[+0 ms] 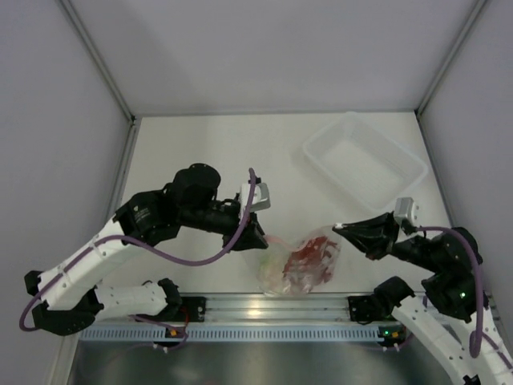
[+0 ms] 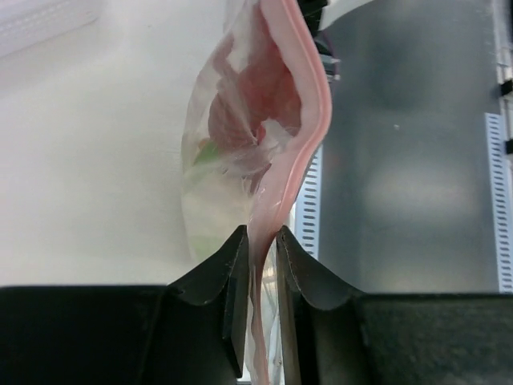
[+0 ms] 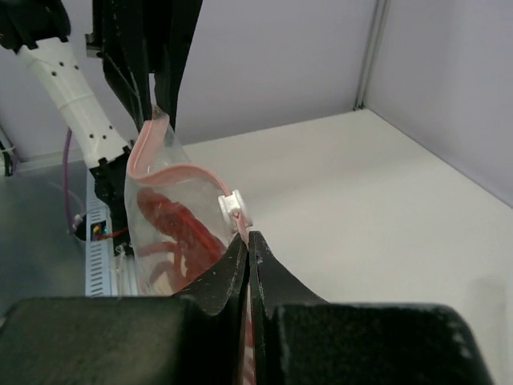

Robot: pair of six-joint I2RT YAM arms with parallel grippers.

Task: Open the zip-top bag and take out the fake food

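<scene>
The zip-top bag [image 1: 300,261] hangs between my two grippers near the table's front edge, its pink zip strip [image 2: 309,120] bowed open at the top. Inside it I see fake food: a red lobster [image 3: 176,224] and a white-and-green piece [image 2: 207,152]. My left gripper [image 1: 260,238] has the strip's left end between its fingers [image 2: 262,231]; the jaws stand slightly apart, and the strip lies against one finger only. My right gripper [image 1: 341,227] is shut [image 3: 249,234] on the strip's other end, just below the white slider [image 3: 234,210].
A rigid clear tray [image 1: 365,164] sits at the back right of the table. A metal rail [image 1: 272,309] runs along the near edge under the bag. Grey walls close in the table on three sides.
</scene>
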